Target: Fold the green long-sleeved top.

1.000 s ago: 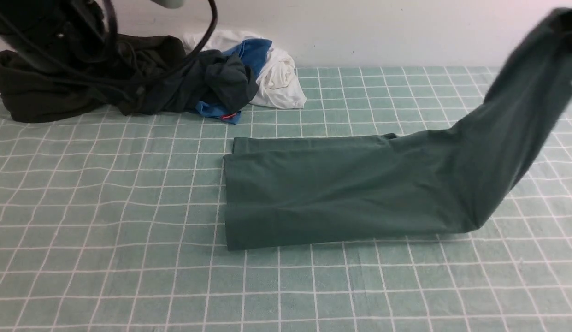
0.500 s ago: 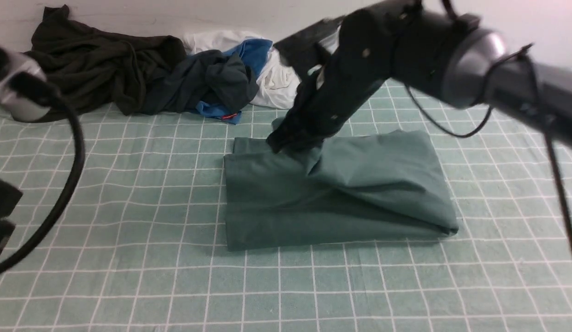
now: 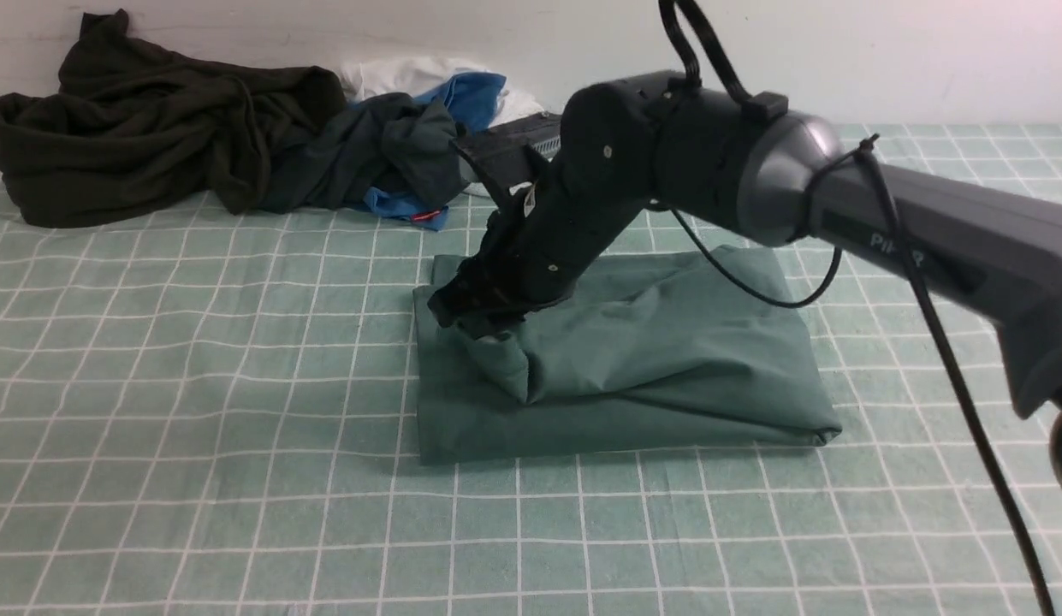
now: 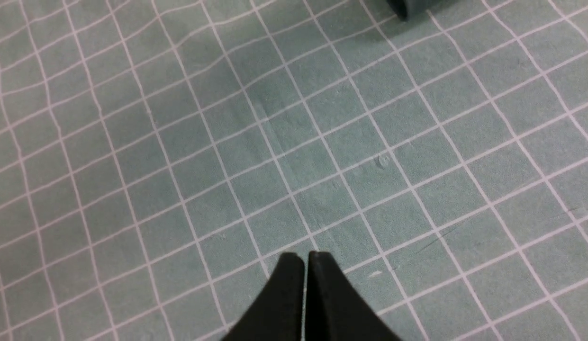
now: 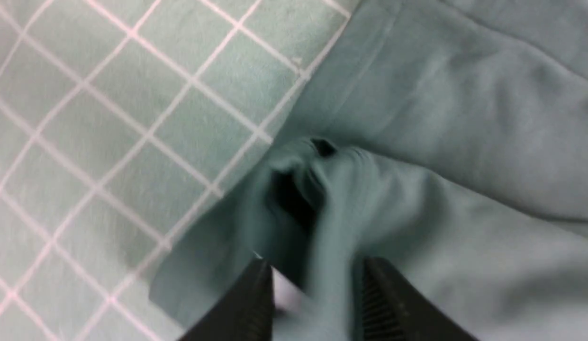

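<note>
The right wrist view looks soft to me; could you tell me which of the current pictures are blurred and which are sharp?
Right wrist view: green top smeared near the right gripper. Left wrist view: sharp grid cloth. Front view: mostly sharp.

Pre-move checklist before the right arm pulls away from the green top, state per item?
1. Right gripper jaws apart: ok, though a bunch of cloth sits between them.
2. Cloth free of the fingers: cannot tell, the wrist view is blurred.
3. Green long-sleeved top folded over onto itself: ok, the right half now lies on the left half.
4. Fold neat: not ok, the upper layer is bunched and rumpled under the gripper, short of the lower layer's left edge.
5. Left gripper shut, empty, over bare checked cloth: ok.
6. Clothes pile at the back clear of the top: ok.
</note>
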